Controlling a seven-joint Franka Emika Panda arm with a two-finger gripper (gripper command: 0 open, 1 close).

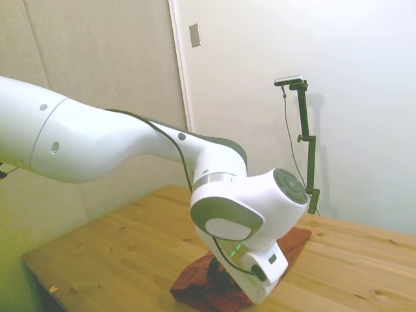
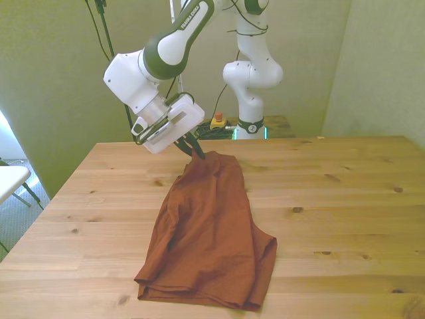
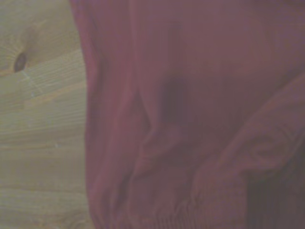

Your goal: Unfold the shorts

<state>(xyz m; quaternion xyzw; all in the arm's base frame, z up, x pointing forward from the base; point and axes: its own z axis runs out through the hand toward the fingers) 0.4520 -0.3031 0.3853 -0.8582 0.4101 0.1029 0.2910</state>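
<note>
Rust-red shorts [image 2: 211, 232], folded on table [image 2: 345, 199]; hand [image 2: 196, 152] pinched shut on far edge, ready to unfold them.

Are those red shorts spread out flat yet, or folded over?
Folded: the shorts lie doubled lengthwise, layered edges showing at the near end. The claw pinches their far corner.

"franka emika" lettering on arm [image 2: 189, 18]
</note>
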